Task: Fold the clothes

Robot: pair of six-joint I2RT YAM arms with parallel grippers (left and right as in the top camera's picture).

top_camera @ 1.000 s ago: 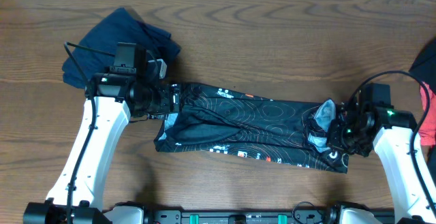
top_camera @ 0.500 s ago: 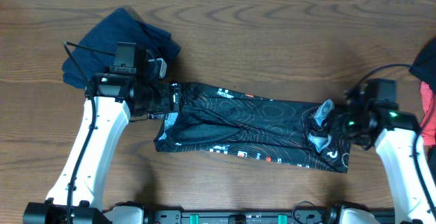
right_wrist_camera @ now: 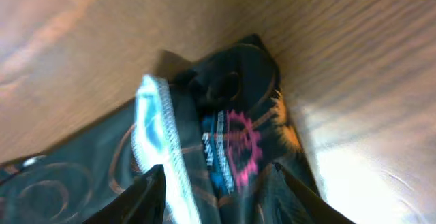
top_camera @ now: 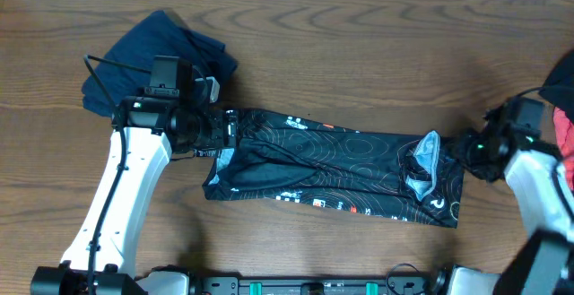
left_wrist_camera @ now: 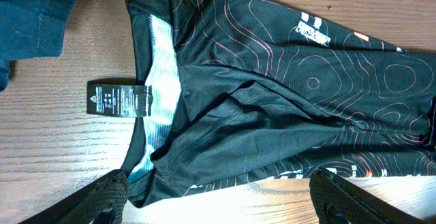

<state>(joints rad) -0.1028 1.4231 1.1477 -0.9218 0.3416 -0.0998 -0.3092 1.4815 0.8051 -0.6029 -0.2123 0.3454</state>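
The black jersey [top_camera: 341,169] with thin orange contour lines lies folded lengthwise into a long strip across the table's middle. Its light-blue inner edge [top_camera: 429,156] shows near the right end. My left gripper [top_camera: 227,134] hovers over the strip's left end, open and empty. In the left wrist view the open fingers [left_wrist_camera: 221,200] straddle the jersey [left_wrist_camera: 272,108], and a black label [left_wrist_camera: 117,99] sticks out onto the wood. My right gripper [top_camera: 465,148] is just off the right end, open and empty. In the right wrist view the fingers [right_wrist_camera: 218,197] frame the jersey's corner with a pink logo [right_wrist_camera: 238,146].
A crumpled dark-blue garment [top_camera: 157,57] lies at the back left, behind my left arm, and also shows in the left wrist view [left_wrist_camera: 34,13]. A red garment [top_camera: 563,107] lies at the right edge. Bare wooden table [top_camera: 359,53] stretches behind the jersey.
My right gripper has drawn back to the right and slightly away, off the jersey's right end. The left arm and the jersey have not moved.
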